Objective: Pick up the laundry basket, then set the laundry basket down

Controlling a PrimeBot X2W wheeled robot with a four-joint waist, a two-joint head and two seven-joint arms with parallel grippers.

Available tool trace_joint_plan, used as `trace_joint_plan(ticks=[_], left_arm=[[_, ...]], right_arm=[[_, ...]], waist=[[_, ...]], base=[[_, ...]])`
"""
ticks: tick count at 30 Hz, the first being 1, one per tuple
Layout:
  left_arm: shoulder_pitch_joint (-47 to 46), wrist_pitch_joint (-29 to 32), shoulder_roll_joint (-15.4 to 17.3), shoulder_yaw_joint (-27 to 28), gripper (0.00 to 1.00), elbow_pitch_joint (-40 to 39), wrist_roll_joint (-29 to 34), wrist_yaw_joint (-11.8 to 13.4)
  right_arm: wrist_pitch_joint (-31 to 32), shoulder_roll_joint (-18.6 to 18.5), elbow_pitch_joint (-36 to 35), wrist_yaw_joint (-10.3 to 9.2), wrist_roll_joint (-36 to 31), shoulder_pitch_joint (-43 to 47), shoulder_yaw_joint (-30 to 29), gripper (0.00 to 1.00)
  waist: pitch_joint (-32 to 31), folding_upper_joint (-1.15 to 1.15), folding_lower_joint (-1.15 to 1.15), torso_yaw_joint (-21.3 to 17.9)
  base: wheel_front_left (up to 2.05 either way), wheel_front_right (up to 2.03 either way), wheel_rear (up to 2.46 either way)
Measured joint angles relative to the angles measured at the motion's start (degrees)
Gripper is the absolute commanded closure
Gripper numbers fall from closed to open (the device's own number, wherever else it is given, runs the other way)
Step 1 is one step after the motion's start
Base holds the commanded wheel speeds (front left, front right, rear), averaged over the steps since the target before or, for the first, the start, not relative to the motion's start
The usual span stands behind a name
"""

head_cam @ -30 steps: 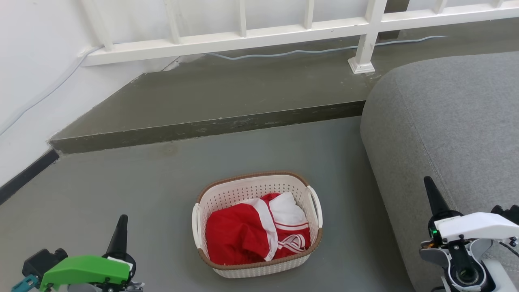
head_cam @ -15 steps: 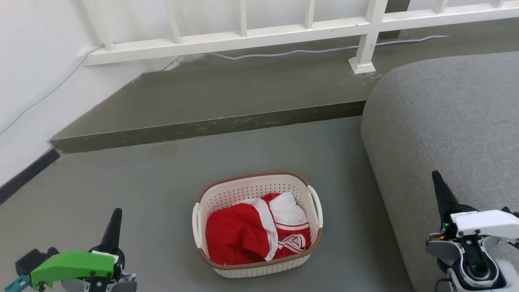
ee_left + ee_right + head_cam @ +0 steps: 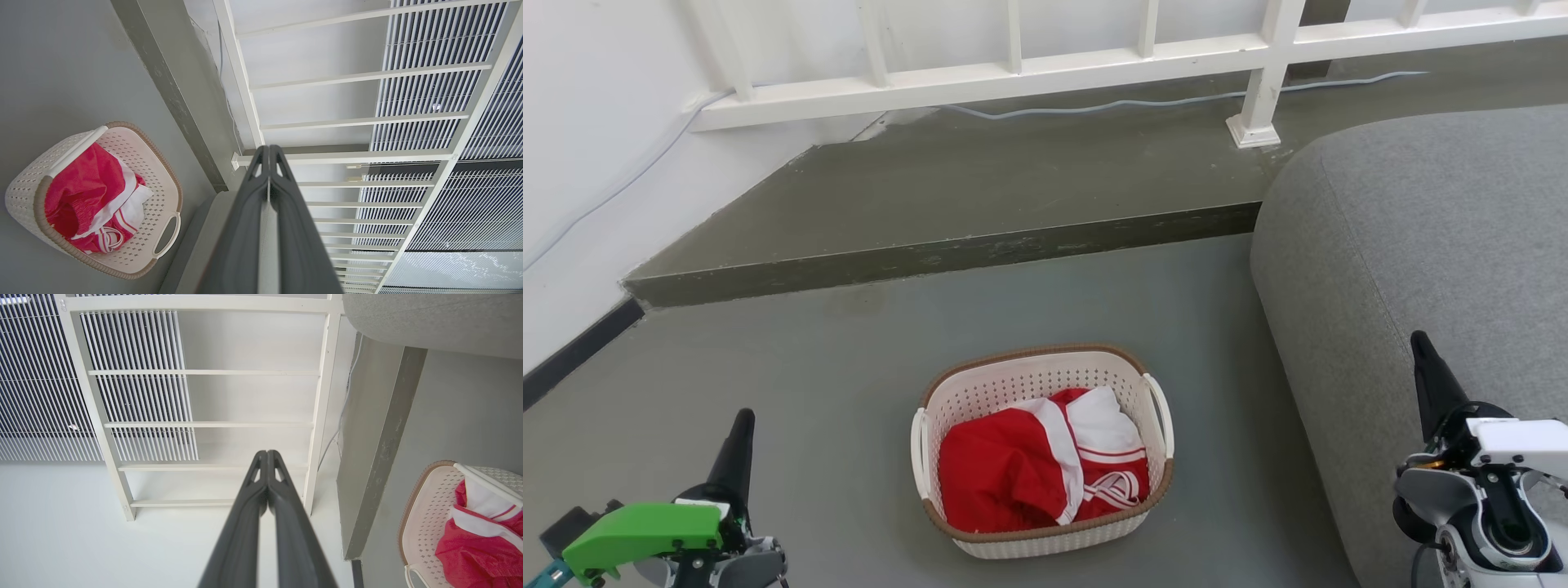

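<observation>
Two grippers sit low in head view, both clear of the basket. The basket stands upright on the grey floor, front centre, between the two arms, brown rim up and a white handle on each short side. Red-and-white clothes are heaped inside. Left gripper: lower left, green housing at the wrist, fingers pointing forward toward the step and leaning slightly right, well left of the basket and not touching it. In the left wrist view its fingers are pressed together along their length with nothing between them, and the basket lies off to their left in that view. Right gripper: lower right, white housing, seen against the grey sofa, fingers pointing forward and leaning a little left, well apart from the basket's right handle. In the right wrist view its fingers meet tip to tip, holding nothing, aimed at the white railing. A corner of the basket shows at that view's lower right.
</observation>
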Motion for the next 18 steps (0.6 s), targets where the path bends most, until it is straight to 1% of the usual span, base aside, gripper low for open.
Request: trace_joint_plan(ticks=[2,5,8,18], left_arm=[[-0.18,0.19,0.0,0.32,1.0,0.29,-1.11,-0.22],[-0.62,0.59,0.0,0.8,1.0,0.49,-3.21,-0.6],[-0.97,0.59,0.0,0.89,1.0,0.58,-3.23,-0.68],[-1.04,0.76,-0.01,0.92,1.0,0.86,-3.23,-0.73]], right_arm=[[0.26,0.02,0.14,0.45,1.44,-0.09,-0.34,1.0],[0.71,0.08,0.29,0.55,3.33,-0.41,-0.82,1.0],[0.71,0.13,0.41,0.94,3.39,-0.52,-0.94,1.0],[0.71,0.21,0.76,0.96,3.39,-0.69,-0.99,1.0]], waist=[[0.01,0.0,0.0,0.01],[0.01,0.0,0.0,0.03],[0.01,0.0,0.0,0.03],[-0.01,0.0,0.0,0.03]], base=[[0.0,0.0,0.0],[0.0,0.0,0.0],[0.0,0.0,0.0],[0.0,0.0,0.0]])
